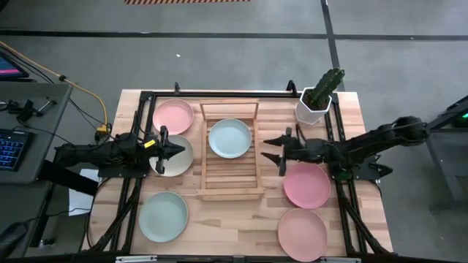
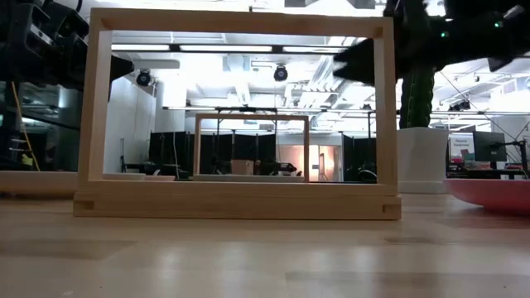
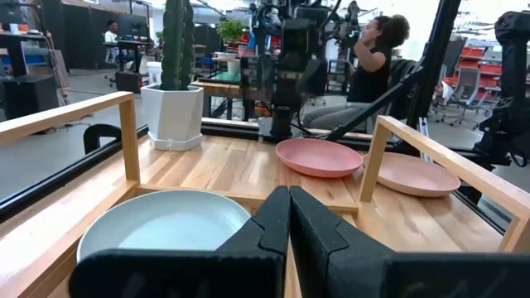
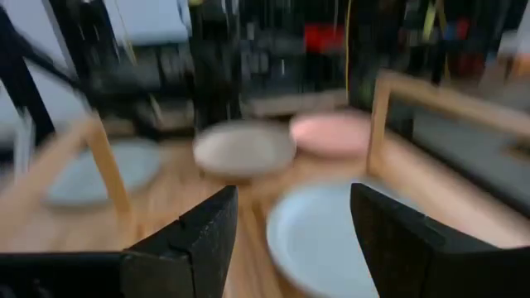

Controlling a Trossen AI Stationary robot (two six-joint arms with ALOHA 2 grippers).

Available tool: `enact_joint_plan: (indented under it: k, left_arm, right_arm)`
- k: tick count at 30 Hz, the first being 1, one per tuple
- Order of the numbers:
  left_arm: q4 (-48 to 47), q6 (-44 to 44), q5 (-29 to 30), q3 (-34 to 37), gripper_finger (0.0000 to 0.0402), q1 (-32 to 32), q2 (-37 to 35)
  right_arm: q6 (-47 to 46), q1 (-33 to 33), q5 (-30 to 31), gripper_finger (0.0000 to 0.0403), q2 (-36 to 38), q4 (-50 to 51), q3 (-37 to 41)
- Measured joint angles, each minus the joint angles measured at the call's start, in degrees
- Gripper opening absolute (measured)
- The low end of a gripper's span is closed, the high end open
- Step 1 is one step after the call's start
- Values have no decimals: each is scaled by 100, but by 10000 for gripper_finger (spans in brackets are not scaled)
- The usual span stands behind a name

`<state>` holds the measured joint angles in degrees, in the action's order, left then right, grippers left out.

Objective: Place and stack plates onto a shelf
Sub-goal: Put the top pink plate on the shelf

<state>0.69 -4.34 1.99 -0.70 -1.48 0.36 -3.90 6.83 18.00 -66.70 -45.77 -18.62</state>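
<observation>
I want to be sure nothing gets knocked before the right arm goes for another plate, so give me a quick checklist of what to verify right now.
1. Mint-blue plate lies flat inside the shelf: ok.
2. Right gripper empty, jaws open: ok.
3. Right gripper clear of the shelf rail: cannot tell, it hovers just beside it.
4. Left gripper jaws shut, holding nothing, above the cream plate: ok.
5. Nearest pink plate unobstructed beside the right arm: ok.
6. Cactus pot away from the plates: ok.
</observation>
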Motion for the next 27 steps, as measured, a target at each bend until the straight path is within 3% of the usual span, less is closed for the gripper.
enact_joint_plan:
  k: [4,13,18,21,27]
  left_arm:
    - [108,0,8,2,3,0,0]
    - [934,-295,78,4,3,0,0]
    - [2012,-830,1180,-95,15,0,455]
    - [1288,-844,1890,-670,46,-13,1209]
    - [-1444,-1099,2845,-2512,125,-379,3530]
  right_arm:
    - [131,0,-2,217,-5,-553,124]
    - [452,2,-164,217,-4,-514,-105]
    - [711,-30,-169,217,-7,-501,-182]
    - [741,-89,-168,217,-4,-508,-232]
    - [539,-151,-168,217,-7,-383,-239]
